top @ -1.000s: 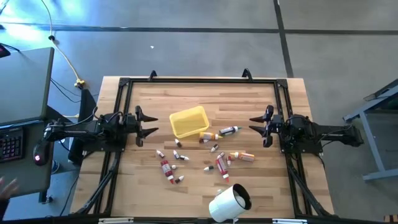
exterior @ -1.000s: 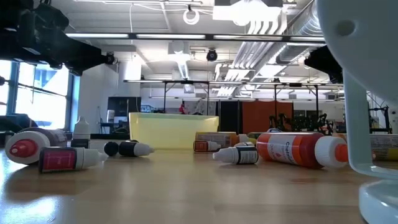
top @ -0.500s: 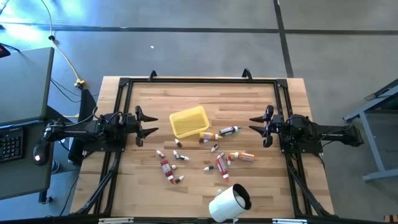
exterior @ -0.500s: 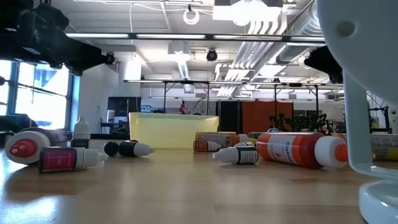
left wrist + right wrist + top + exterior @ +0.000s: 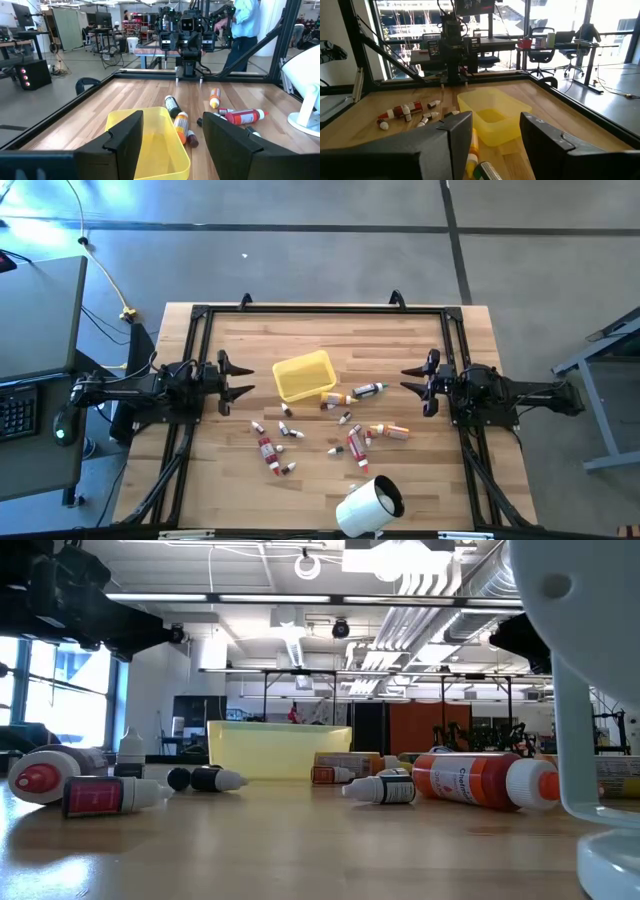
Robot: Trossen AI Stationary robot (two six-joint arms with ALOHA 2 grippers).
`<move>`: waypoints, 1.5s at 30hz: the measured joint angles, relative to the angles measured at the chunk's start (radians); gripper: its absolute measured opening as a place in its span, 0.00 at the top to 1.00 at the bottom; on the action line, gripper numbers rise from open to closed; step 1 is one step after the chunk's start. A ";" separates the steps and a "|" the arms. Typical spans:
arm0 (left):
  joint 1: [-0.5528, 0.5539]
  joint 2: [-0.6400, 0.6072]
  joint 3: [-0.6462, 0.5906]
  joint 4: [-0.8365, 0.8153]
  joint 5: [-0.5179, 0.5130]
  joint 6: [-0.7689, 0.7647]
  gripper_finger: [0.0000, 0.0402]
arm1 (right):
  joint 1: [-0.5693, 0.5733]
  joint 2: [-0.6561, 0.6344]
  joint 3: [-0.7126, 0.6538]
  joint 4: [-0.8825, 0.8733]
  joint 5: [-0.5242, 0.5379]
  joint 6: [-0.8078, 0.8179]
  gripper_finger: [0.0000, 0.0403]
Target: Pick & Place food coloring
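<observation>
The food coloring (image 5: 356,446) lies scattered on the wooden worktop (image 5: 420,480), a loose spread of small bottles and tubes in the middle, nearly all on their sides as far as the high view shows. A dark-capped tube (image 5: 368,389) and an orange one (image 5: 337,398) lie just beside the yellow tray (image 5: 303,376), toward the right arm; an orange bottle (image 5: 391,431) lies nearer the right arm, a large red tube and small bottles nearer the left arm, and a red pair (image 5: 355,444) between them. In the low view an orange bottle with a white cap (image 5: 478,781) lies near the camera, a red-labelled one (image 5: 105,795) on the other side. None of the bottles is in the tray, which sits toward the back of the spread, tilted in plan. A white cylinder (image 5: 368,505) with a dark opening lies at the front edge of the worktop, apart from the bottles. The left pincer (image 5: 240,378) hangs over the left side of the worktop, near the tray, its fingers spread open and holding nothing. The right pincer (image 5: 412,383) faces it from the right side, also open and empty, touching no bottle. In the left wrist view a person (image 5: 245,30) stands beyond the worktop behind the right arm.
</observation>
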 joint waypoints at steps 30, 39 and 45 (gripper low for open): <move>0.000 0.000 0.001 0.024 0.000 -0.046 0.50 | 0.000 0.000 0.000 0.000 0.000 0.000 0.60; 0.000 0.000 0.029 0.079 -0.114 -0.118 0.50 | 0.000 0.000 0.000 0.016 0.006 -0.045 0.60; 0.000 0.000 0.034 -0.047 -0.136 -0.249 0.50 | 0.000 0.000 0.000 0.104 0.007 -0.045 0.60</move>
